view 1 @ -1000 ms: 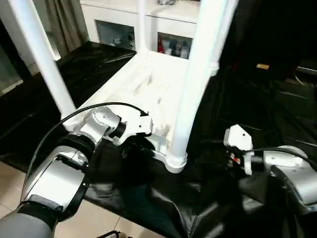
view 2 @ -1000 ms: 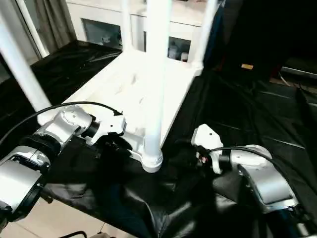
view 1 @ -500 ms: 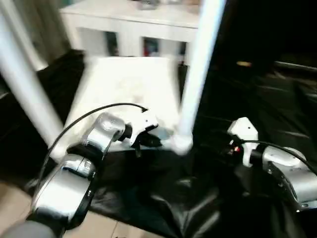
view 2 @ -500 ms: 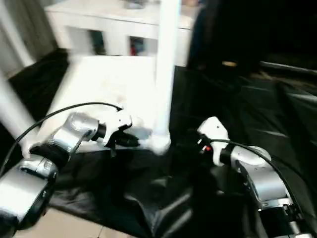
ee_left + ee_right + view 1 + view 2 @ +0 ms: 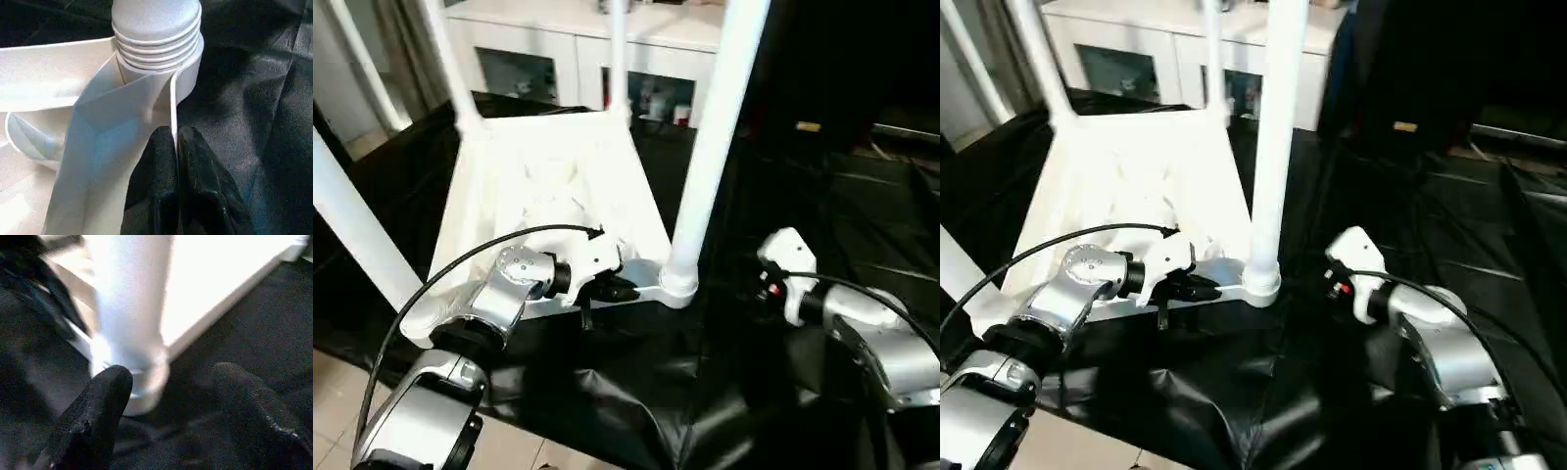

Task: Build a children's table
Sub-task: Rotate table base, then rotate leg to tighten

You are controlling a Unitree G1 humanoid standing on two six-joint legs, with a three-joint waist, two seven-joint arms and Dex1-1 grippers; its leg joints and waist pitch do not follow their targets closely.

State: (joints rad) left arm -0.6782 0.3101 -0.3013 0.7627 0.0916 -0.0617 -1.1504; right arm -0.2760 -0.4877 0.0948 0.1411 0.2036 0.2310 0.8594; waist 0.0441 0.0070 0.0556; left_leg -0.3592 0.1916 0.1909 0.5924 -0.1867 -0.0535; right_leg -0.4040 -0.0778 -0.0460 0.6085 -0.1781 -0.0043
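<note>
The tabletop [image 5: 548, 186] lies upside down on a black sheet [image 5: 803, 196], legs [image 5: 715, 127] standing up from its corner sockets. The left gripper [image 5: 175, 147] is pinched narrow on the tabletop's thin rim, one finger [image 5: 156, 171] either side of it, just beside the nearest leg's ribbed socket [image 5: 156, 44]. The right gripper [image 5: 171, 396] stands part open and holds nothing; it hovers near that same socket, on the side away from the left gripper, with its fingers [image 5: 98, 406] apart from the leg.

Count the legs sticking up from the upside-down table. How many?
4. One stands in the near right corner, one in the near left corner, and two in the far corners.
</note>
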